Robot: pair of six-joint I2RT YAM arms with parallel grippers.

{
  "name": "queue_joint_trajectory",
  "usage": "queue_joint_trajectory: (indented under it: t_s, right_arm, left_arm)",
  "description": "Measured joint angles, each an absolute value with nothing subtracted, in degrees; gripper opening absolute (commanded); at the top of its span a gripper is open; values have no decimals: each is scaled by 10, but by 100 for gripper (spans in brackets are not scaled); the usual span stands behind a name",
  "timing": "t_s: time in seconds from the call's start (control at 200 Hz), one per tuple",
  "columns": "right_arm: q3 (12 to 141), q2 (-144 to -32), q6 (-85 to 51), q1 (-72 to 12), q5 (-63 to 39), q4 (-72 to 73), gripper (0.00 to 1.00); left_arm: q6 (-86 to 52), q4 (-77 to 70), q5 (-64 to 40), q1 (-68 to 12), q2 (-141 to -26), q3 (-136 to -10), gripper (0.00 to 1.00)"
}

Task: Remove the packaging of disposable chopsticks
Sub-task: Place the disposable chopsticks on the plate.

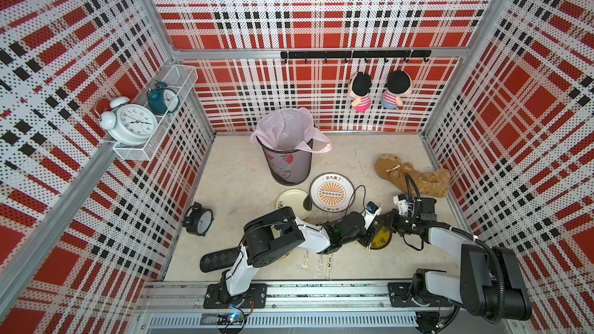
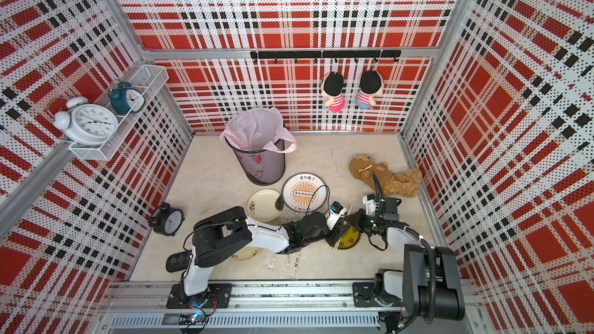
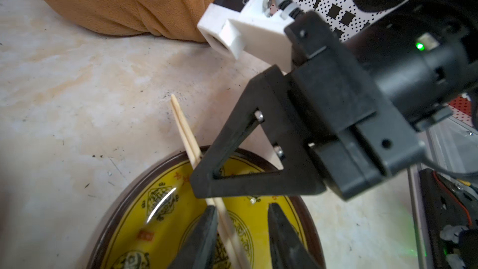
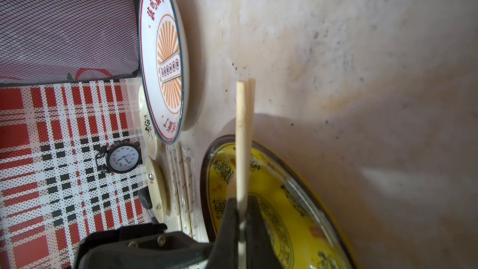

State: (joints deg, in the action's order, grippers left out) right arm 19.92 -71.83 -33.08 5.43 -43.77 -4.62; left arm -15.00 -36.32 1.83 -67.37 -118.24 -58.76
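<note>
Low over the plate point(image 4: 284, 203), right gripper point(image 4: 241, 203) clamps chopsticks point(image 4: 241, 138).

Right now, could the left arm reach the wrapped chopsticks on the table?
Probably yes: the wrapped chopsticks lie uncovered beside its forearm, but the left end effector, straddling the bare chopsticks, must draw back.

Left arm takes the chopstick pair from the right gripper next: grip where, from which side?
Grip the chopsticks on the stretch just past the right gripper, over the yellow plate, approaching opposite that gripper. That stretch lies between the left gripper's open fingers; closing across both sticks should keep them paired.
</note>
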Motion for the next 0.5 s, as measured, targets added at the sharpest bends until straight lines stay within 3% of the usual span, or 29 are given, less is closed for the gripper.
queue_joint_trajectory:
  t_s: [0.501]
  right_arm:
    - [199,-721,-331,54,-446,-46,10]
  left_arm:
    - [-164,-305,48,-680,-1193,-612,30]
